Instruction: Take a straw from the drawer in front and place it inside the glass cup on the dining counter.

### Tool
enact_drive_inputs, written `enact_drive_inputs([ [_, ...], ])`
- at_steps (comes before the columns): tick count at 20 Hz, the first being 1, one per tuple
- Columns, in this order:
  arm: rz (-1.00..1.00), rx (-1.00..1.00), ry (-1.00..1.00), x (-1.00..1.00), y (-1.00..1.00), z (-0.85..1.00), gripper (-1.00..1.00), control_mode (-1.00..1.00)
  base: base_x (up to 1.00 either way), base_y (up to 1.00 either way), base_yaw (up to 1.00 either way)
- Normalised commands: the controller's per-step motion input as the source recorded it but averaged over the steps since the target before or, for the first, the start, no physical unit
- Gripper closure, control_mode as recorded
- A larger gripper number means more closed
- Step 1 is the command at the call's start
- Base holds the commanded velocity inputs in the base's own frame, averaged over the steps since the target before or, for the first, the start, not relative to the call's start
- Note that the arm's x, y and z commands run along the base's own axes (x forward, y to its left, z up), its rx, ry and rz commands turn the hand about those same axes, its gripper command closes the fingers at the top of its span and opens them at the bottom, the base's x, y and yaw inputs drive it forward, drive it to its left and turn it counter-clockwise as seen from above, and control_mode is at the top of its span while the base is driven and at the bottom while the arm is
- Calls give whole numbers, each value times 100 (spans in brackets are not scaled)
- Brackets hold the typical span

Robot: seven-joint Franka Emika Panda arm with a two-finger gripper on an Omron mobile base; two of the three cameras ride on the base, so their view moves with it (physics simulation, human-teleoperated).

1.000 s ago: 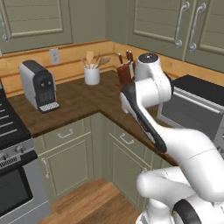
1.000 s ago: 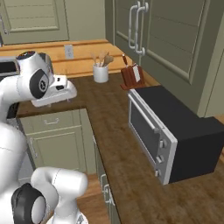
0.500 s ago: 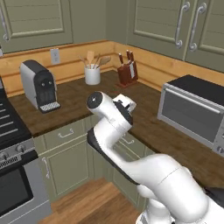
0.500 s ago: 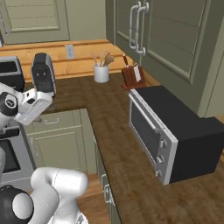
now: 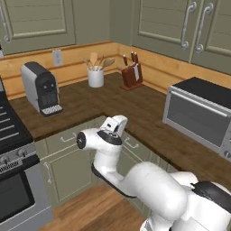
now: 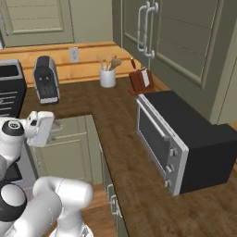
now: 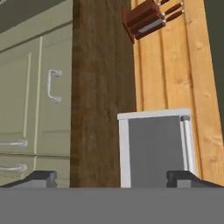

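In the left base view the coffee machine [image 5: 41,88] stands at ten o'clock on the wooden counter [image 5: 117,106]. The utensil crock [image 5: 95,76] and knife block [image 5: 131,74] sit toward twelve, the toaster oven [image 5: 199,115] at three. The sage-green drawer [image 5: 67,137] lies shut just left of the arm's wrist. In the hand view the gripper [image 7: 113,178] is spread wide, holding nothing, its fingertips [image 7: 43,176] far apart.
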Motion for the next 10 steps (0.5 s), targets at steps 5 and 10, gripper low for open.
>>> enact_drive_inputs([
  [5, -2, -12, 0, 47, 0, -68, -100, -100, 0, 0, 0],
  [10, -4, -6, 0, 59, -5, -71, -100, -100, 0, 0, 0],
])
